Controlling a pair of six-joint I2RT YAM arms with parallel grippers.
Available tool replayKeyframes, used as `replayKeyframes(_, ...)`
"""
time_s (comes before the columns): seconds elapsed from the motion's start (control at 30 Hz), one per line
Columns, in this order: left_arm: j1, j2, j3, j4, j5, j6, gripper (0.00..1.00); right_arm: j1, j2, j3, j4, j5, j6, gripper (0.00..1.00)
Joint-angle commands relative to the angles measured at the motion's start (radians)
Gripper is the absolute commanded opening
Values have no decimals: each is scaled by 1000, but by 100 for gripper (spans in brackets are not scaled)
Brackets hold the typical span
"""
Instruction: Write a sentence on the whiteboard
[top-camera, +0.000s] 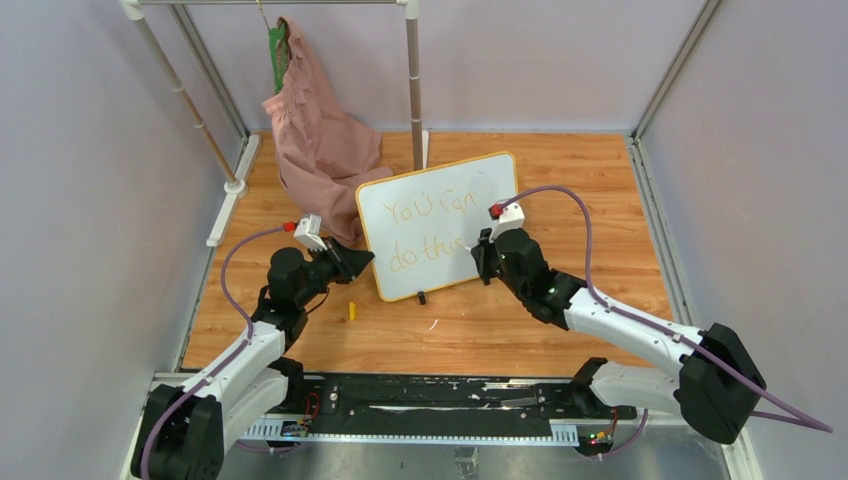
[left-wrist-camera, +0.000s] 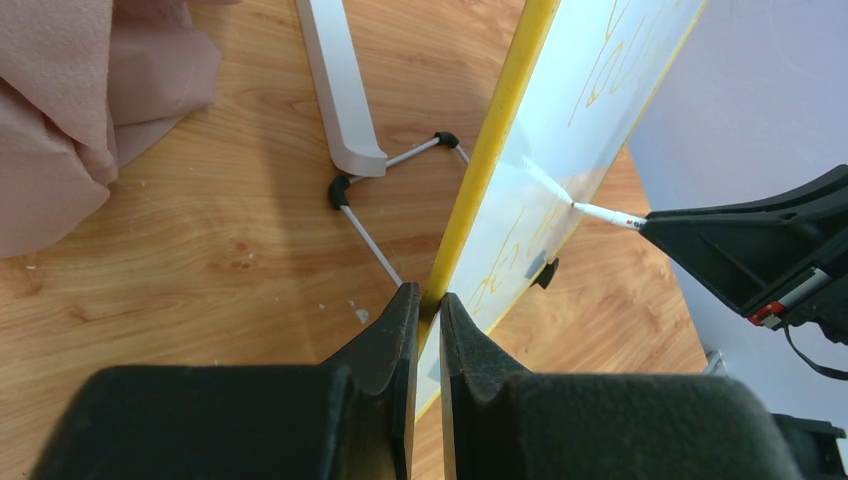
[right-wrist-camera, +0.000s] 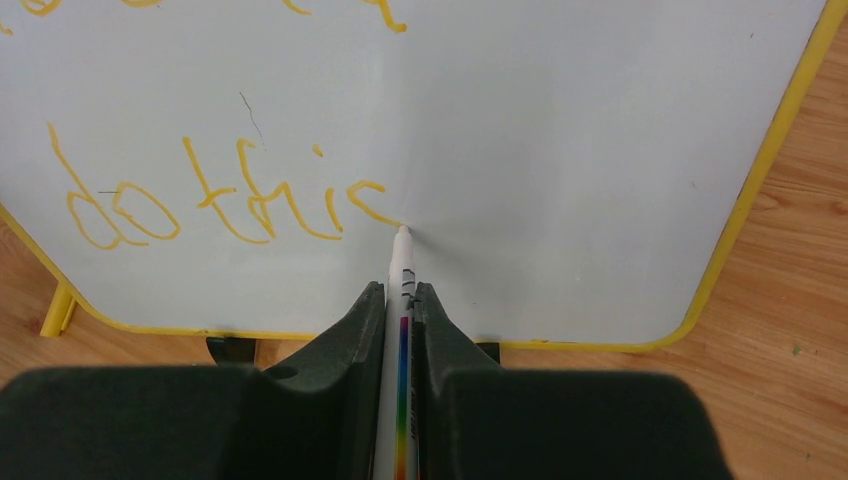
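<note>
Top view: whiteboard (top-camera: 445, 235) upright mid-table, leaning back a little, face toward the arms. Sentence (top-camera: 420, 210) in two orange lines, "You can" over "do this". Left gripper (top-camera: 368, 258) at the board's left edge, right gripper (top-camera: 479, 252) at the end of the lower line. Pink cloth (top-camera: 315, 140) hanging behind and to the left, clear of the board. Small yellow piece (top-camera: 351, 311) on the table (top-camera: 560, 342) in front, probably a cap.

Left wrist: jaws narrow, pinched on the yellow frame edge, with only the tips on it. Wire stand (left-wrist-camera: 372, 245) behind the board, feet on the wood. Marker (left-wrist-camera: 605, 213) coming in from the right, tip touching the white face.

Right wrist: jaws narrow, clamped on the marker barrel, with a short length sticking out. Tip midway through the last "s". No full stop visible after it. Looks nearly finished, with only the rest of the "s" and the dot or a lift-off left.

Risks:
- Pushing too hard could tip the board back or skid it on its stand, since the left hold is thin and could slip off the frame.
- Dragging the tip on lift-off could leave a stray streak after the "s".
- Marker could slide back in the jaws under pressure, giving a faint or missed dot.
- Letting go on the left too early could make the board wobble.
</note>
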Motion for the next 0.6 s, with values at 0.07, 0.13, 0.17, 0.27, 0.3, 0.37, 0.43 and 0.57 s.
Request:
replayKeyframes(0.07,-5,-12,0,49,5,-12,0,-6,-12,-24,-23,13,12,0)
replayKeyframes(0.13,-5,-11,0,49,5,-13,0,-6,-7,-26,-24,6,18,0)
replayKeyframes(0.17,-5,-12,0,49,5,-12,0,-5,-5,-28,-23,2,22,0)
replayKeyframes(0.27,-5,-11,0,49,2,-13,0,-4,-2,-34,-20,-9,28,0)
replayKeyframes(0.3,-5,-12,0,49,3,-12,0,-3,0,-34,-19,-12,30,0)
replayKeyframes(0.37,-5,-11,0,49,3,-14,0,0,1,-34,-18,-15,32,0)
replayKeyframes(0.43,-5,-10,0,49,3,-13,0,5,4,-32,-16,-20,33,0)
replayKeyframes(0.57,-5,-10,0,49,3,-12,0,17,13,-26,-10,-25,35,0)
